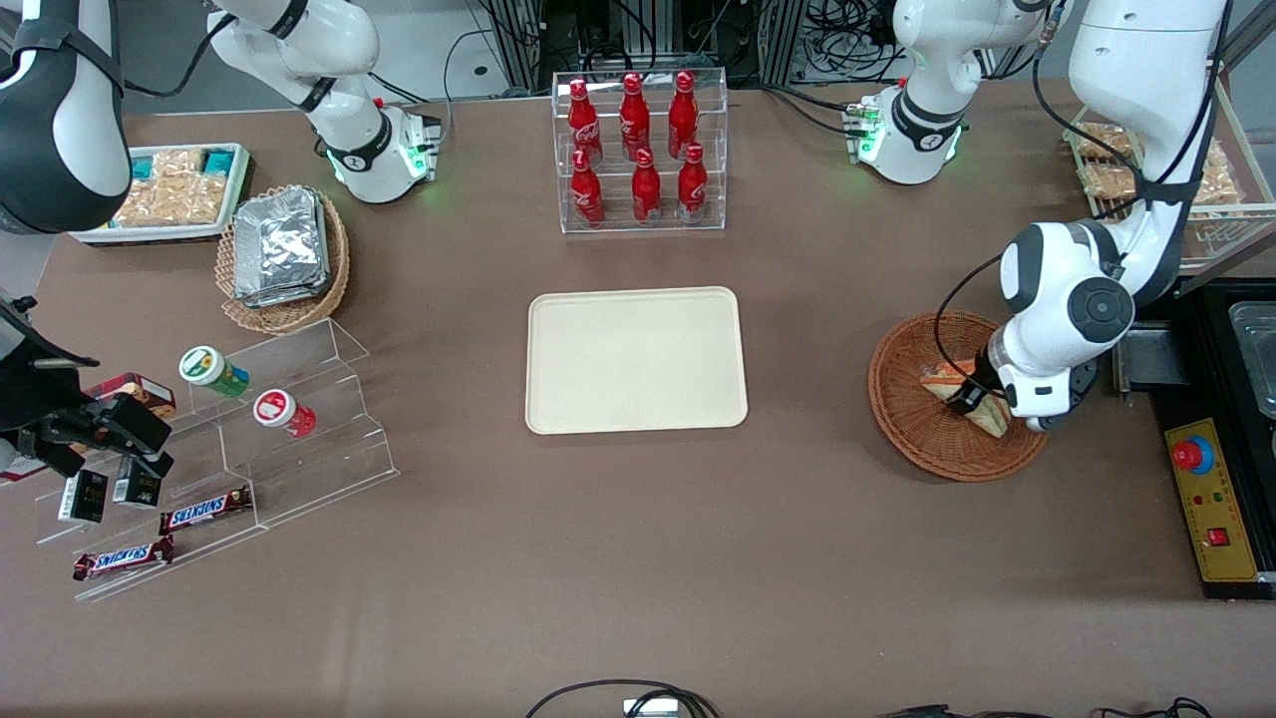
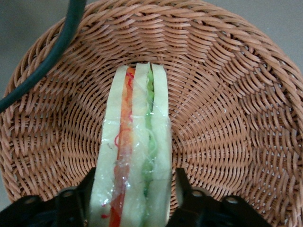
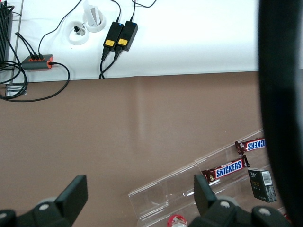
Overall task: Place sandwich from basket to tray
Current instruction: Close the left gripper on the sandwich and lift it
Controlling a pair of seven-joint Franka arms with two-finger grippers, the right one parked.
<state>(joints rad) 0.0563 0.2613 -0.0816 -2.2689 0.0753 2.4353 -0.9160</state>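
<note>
Brown tabletop, front view: the gripper [image 1: 982, 404] reaches down into the basket [image 1: 912, 414] over the sandwich [image 1: 947, 381], well apart from the tray [image 1: 636, 360]. Wrist view: fingers [image 2: 187, 189] clamp the sandwich's [image 2: 135, 156] bread faces, seemingly ready for lifting.

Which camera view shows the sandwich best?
The left wrist view: the sandwich fills it, orange and green filling clear, standing in the basket with the tool straddling it. The front view shows only part of it under the working arm. The right wrist view shows none of it.
</note>
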